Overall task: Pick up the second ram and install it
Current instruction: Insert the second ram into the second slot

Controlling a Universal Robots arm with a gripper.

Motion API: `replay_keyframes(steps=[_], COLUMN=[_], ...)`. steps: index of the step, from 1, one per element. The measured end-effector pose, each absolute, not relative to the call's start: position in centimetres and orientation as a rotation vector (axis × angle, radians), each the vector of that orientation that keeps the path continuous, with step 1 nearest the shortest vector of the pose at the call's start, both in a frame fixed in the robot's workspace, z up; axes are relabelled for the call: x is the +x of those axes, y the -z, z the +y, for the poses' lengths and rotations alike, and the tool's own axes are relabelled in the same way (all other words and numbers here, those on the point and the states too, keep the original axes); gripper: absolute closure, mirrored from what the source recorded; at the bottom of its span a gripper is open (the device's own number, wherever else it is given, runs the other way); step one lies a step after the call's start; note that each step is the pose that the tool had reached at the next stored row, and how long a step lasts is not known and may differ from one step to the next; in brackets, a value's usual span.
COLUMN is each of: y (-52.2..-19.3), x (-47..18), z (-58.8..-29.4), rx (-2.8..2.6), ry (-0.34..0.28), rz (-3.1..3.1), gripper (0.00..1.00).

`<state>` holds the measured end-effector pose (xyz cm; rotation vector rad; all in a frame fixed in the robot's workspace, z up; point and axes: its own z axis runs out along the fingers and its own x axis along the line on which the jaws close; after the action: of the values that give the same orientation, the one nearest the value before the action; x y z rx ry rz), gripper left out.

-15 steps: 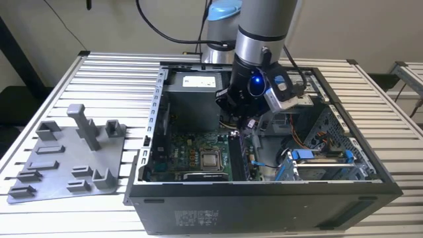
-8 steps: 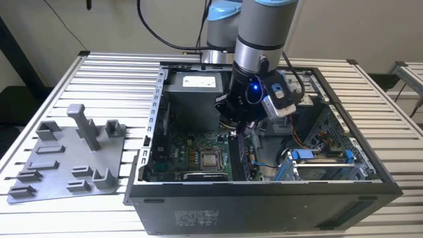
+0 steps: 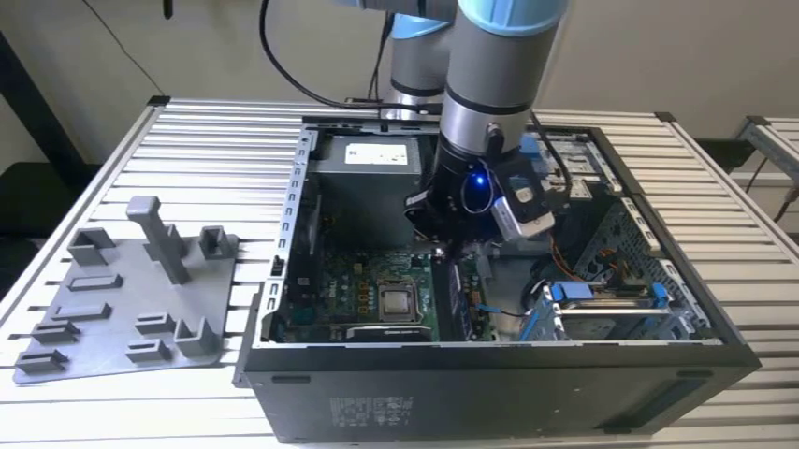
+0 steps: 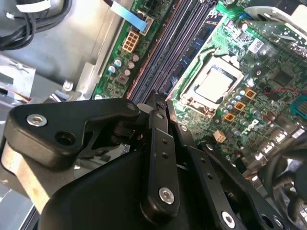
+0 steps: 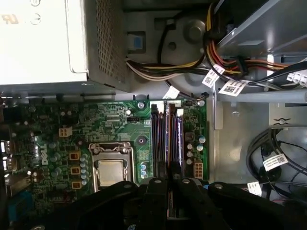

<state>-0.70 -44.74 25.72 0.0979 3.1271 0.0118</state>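
1. In the exterior view the grey and light-blue robot arm (image 3: pixel 489 65) reached down into the open black computer case (image 3: pixel 500 374), which lay on its side on a white slatted metal table (image 3: pixel 212 131).
2. The black gripper (image 3: pixel 452 245) hung low over the green motherboard (image 3: pixel 362 290), just above the row of memory slots, beside the square silver processor (image 3: pixel 399 301).
3. In the first wrist view the gripper (image 5: pixel 170 184) had its two black fingers (image 5: pixel 154 191) drawn close together on the upper edge of the second ram (image 5: pixel 171 139) — a thin, dark, long and narrow memory stick standing on edge in the dark memory slots (image 5: pixel 157 141).
4. Whether the stick was fully seated in its slot could not be told.
5. In the second wrist view the fingers (image 4: pixel 158 143) met at the near end of the slots (image 4: pixel 168 52), and the stick itself was hidden behind them.
6. Close around the slots stood the silver processor socket (image 5: pixel 111 170), a white power connector (image 5: pixel 197 168) and a bundle of coloured cables (image 5: pixel 163 72) running from the perforated grey power supply box (image 5: pixel 57 43).
7. On the table at the exterior view's left lay a grey plastic fixture plate with upright posts (image 3: pixel 125 299) — well apart from the gripper.
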Motion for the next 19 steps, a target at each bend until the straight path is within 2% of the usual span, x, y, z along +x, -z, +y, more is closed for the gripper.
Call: replay_keyframes(steps=[19], y=[-23.2], x=[-1.0], z=[-45.7], rx=[0.098], ry=[-0.012], rz=[3.127], gripper=[0.86])
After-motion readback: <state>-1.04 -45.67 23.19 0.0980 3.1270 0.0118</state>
